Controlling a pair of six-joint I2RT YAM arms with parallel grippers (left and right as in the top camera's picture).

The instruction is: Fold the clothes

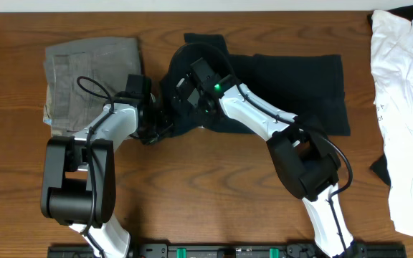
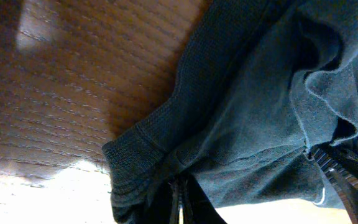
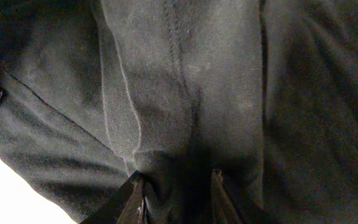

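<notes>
**Black T-shirt.** The black T-shirt [image 1: 292, 79] lies on the worktop [image 1: 192, 208]. Its right part is spread flat. Its left end is gathered into a raised, rumpled heap.

**Left arm.** The left arm [image 1: 113, 125] reaches the lower left edge of the T-shirt heap. The left jaws are clenched on the T-shirt. In the left wrist view, a ribbed hem of the cloth [image 2: 260, 112] bunches down into the closed fingers [image 2: 174, 202], and bare wood shows beyond the hem.

**Right arm.** The right arm [image 1: 257, 118] crosses over the flat part of the T-shirt, and its wrist sits on top of the heap. The right jaws are released. In the right wrist view, the two fingers [image 3: 134, 202] stand apart, and a seamed fold of the T-shirt [image 3: 185, 81] lies loose between them.

**Other items.** Folded grey-green trousers [image 1: 84, 75] lie just beside the left end of the T-shirt. They are close to the heap, but contact cannot be told. A crumpled white garment [image 1: 404, 115] lies well apart from the right end of the T-shirt.
</notes>
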